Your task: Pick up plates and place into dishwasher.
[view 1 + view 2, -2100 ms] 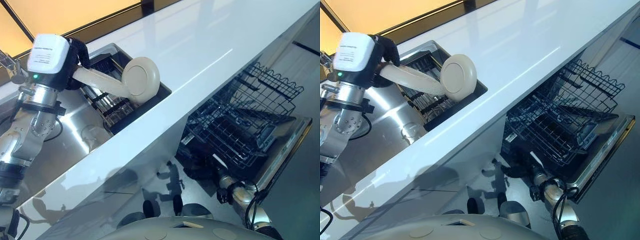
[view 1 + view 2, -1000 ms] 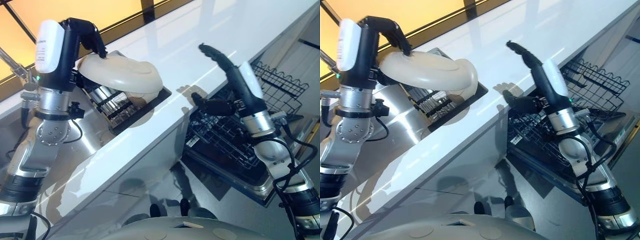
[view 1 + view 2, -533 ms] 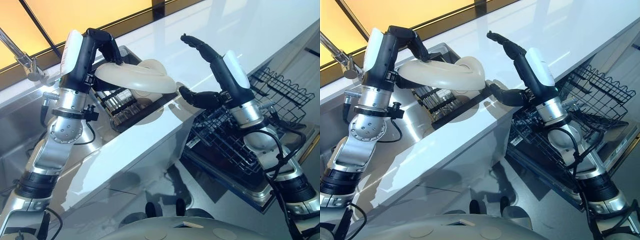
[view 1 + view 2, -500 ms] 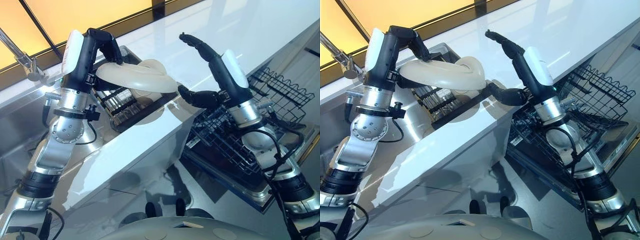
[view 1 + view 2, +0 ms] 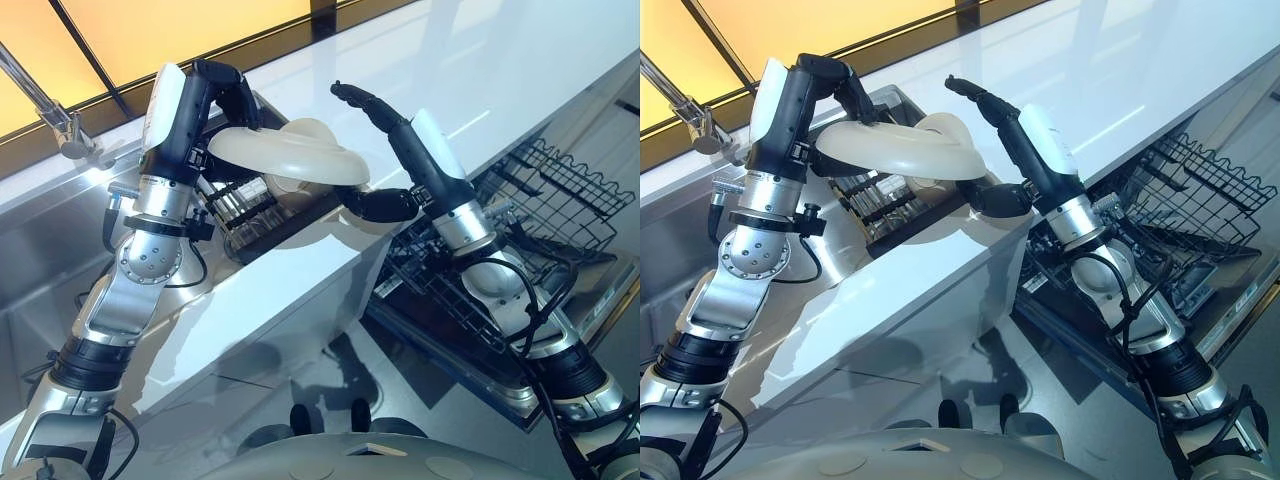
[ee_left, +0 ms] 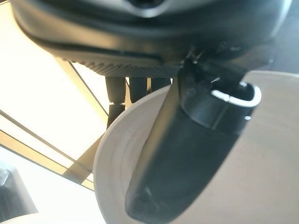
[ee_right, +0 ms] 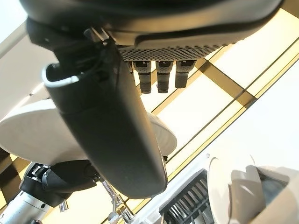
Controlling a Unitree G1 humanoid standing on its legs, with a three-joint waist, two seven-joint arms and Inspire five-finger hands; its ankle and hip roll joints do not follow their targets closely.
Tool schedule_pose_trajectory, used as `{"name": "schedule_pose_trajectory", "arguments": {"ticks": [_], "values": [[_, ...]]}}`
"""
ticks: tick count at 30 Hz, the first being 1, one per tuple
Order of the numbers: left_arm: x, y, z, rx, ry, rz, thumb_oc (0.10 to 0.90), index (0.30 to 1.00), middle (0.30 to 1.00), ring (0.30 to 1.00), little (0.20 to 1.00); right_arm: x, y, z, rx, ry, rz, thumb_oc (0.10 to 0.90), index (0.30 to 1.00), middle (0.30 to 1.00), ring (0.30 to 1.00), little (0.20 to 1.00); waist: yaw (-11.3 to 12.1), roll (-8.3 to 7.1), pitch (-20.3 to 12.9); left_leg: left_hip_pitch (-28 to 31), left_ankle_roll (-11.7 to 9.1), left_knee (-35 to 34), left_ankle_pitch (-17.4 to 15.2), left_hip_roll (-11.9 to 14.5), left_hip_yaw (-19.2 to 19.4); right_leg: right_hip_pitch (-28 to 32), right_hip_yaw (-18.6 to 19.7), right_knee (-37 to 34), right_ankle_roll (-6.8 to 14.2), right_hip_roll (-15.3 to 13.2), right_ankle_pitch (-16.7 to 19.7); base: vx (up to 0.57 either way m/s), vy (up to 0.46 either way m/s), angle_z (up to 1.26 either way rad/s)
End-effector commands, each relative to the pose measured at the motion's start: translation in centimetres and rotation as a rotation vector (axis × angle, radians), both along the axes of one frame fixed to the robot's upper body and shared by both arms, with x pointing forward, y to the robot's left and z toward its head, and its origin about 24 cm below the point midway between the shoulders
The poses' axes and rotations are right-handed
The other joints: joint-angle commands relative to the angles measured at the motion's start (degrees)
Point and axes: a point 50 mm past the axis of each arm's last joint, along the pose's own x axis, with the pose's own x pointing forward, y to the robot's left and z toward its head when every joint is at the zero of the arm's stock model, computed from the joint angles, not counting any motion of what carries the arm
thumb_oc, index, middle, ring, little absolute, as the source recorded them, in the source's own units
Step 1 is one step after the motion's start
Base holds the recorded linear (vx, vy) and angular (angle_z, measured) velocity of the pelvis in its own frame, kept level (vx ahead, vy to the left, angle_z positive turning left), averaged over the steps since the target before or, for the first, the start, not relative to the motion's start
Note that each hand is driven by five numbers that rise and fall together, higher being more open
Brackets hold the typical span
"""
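- Gripping a cream plate by its rim, the left hand holds it raised and steeply tilted above the dish rack; its fingers curl over the upper face, and its own wrist view shows the thumb pressed against the other face.
- Just off that hand's far side, at the plate's opposite edge, is the right hand. Its fingers stand straight and spread well above the plate, while its thumb lies just beneath the rim. Whether the thumb touches the plate cannot be told.
- From the right wrist view, the plate hangs beyond that hand's thumb, with the left hand clamped on its far edge.
- Below the held plate, a second plate stands on edge in the rack, which sits in a recess of the white surface.
- Beneath the right arm, the dishwasher's wire basket is pulled out over the lowered door.
- Behind the left arm rises a tap.
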Motion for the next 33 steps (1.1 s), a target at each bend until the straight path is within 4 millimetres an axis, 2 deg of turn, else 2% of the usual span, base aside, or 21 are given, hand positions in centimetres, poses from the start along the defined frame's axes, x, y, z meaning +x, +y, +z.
{"name": "schedule_pose_trajectory", "arguments": {"ticks": [1,2,3,4,14,24,25,26,29,32,33], "values": [[0.6,-1.6,5.2,-0.062,-0.225,-0.072,0.1,0.3,0.3,0.3,0.2,-0.5,1.7,4.7,0.155,-0.193,0.121,0.8,0.9,0.9,0.9,0.9,0.7,-1.61,-4.8,-0.4,-0.5,0.8,-4.5,-2.9,-0.8,-1.1,-2.6,6.6,5.5,-0.3,-5.5,0.0,0.0,0.0],[0.6,-1.7,5.2,-0.062,-0.221,-0.078,0.1,0.3,0.3,0.3,0.2,-0.5,1.8,4.8,0.178,-0.192,0.129,0.8,0.9,0.9,0.9,0.9,0.8,-1.64,-4.7,-0.3,-0.5,0.8,-4.6,-2.9,-0.9,-1.0,-2.6,6.5,5.5,-0.3,-5.4,0.0,0.0,0.0],[0.6,-2.1,5.1,-0.064,-0.21,-0.089,0.1,0.3,0.3,0.3,0.2,-0.7,2.2,5.1,0.215,-0.198,0.157,0.218,0.401,0.401,0.401,0.318,0.9,-1.63,-4.6,-0.3,-0.5,0.9,-4.6,-3.0,-1.0,-0.9,-2.8,6.4,5.4,-0.4,-5.4,0.0,0.0,0.0],[0.6,-2.3,4.9,-0.065,-0.204,-0.093,0.1,0.3,0.3,0.3,0.2,-0.8,2.4,5.2,0.234,-0.209,0.171,0.1,0.3,0.3,0.3,0.2,1.0,-1.62,-4.6,-0.2,-0.5,1.0,-4.7,-3.0,-1.0,-0.8,-2.8,6.2,5.4,-0.4,-5.4,0.0,0.0,0.0],[1.4,-2.6,2.4,-0.076,-0.099,-0.067,0.1,0.3,0.3,0.3,0.2,-2.0,3.3,6.7,0.35,-0.285,0.27,0.1,0.3,0.3,0.3,0.2,1.4,-1.5,-4.5,0.2,-0.8,1.0,-5.0,-3.0,0.5,0.0,-4.7,4.8,5.5,-0.6,-4.9,0.01,-0.006,-0.02],[1.8,-3.3,1.4,-0.085,-0.034,-0.105,0.1,0.3,0.3,0.3,0.2,-1.7,2.9,6.8,0.383,-0.315,0.202,0.1,0.3,0.3,0.3,0.2,1.1,-1.53,-4.7,0.2,-0.6,2.0,-5.4,-2.8,1.1,0.2,-3.8,4.4,5.3,-0.6,-4.7,0.01,-0.006,-0.03],[1.7,-3.3,1.3,-0.094,-0.026,-0.109,0.355,0.519,0.519,0.519,0.455,-1.7,2.7,6.7,0.384,-0.32,0.184,0.1,0.3,0.3,0.3,0.2,1.0,-1.49,-4.7,0.3,-0.6,1.9,-5.4,-2.8,1.1,0.2,-3.7,4.4,5.3,-0.6,-4.7,0.0,0.0,0.0],[1.8,-3.3,1.1,-0.111,-0.013,-0.119,0.8,0.9,0.9,0.9,0.9,-1.7,2.4,6.6,0.384,-0.329,0.158,0.1,0.3,0.3,0.3,0.2,0.9,-1.46,-4.7,0.4,-0.6,1.8,-5.4,-2.8,1.1,0.3,-3.7,4.4,5.4,-0.6,-4.7,0.0,0.0,0.0],[1.8,-3.4,0.4,-0.133,0.038,-0.14,0.8,0.9,0.9,0.9,0.9,-1.3,1.3,6.4,0.364,-0.368,0.065,0.1,0.3,0.3,0.3,0.2,0.7,-1.38,-4.6,0.5,-0.6,1.5,-5.3,-2.9,1.2,0.4,-3.6,4.2,5.4,-0.5,-4.6,0.0,0.0,0.0],[1.9,-2.8,0.0,-0.148,0.069,-0.14,0.8,0.9,0.9,0.9,0.9,-0.6,-1.3,6.8,0.347,-0.443,-0.097,0.1,0.3,0.3,0.3,0.2,0.7,-1.32,-4.4,0.9,-0.7,1.4,-5.5,-2.8,1.1,0.6,-3.9,4.1,5.5,-0.5,-4.6,0.0,0.0,0.0],[1.9,-2.3,-0.1,-0.145,0.079,-0.124,0.8,0.9,0.9,0.9,0.9,-0.2,-2.9,7.3,0.361,-0.481,-0.17,0.1,0.3,0.3,0.3,0.2,0.7,-1.37,-4.4,0.9,-0.7,1.3,-5.4,-2.8,1.0,0.6,-4.0,4.1,5.5,-0.5,-4.5,0.0,0.0,0.0]]}}
